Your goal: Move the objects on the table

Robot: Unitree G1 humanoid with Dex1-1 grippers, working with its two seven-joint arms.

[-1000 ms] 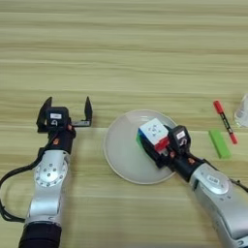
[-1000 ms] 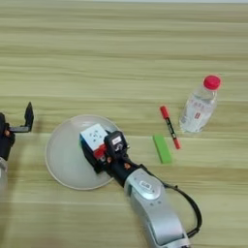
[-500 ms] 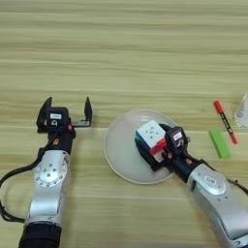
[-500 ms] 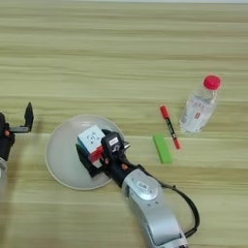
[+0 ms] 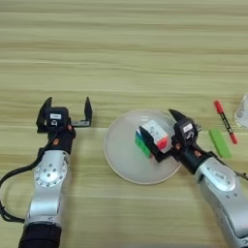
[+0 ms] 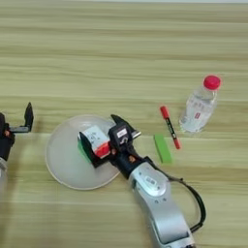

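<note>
The puzzle cube (image 5: 155,135), white on top with green and red sides, rests on the round white plate (image 5: 121,160). My right gripper (image 5: 156,123) is open around it. The near finger lies along the cube's lower left side. The far finger (image 5: 175,116) stands a little off its upper right side. At the right of the table stands the clear bottle with a red cap (image 6: 199,105). My left gripper (image 5: 67,103) is parked open above the table (image 5: 121,58), left of the plate and holding nothing.
A red marker pen (image 6: 169,127) and a flat green block (image 6: 162,147) lie between the plate and the bottle. My right forearm (image 6: 155,193) runs from the bottom edge up to the plate.
The right gripper let go of the cube on the plate and rose a little. A small gap now shows between its far finger and the cube. The left arm has not moved.
</note>
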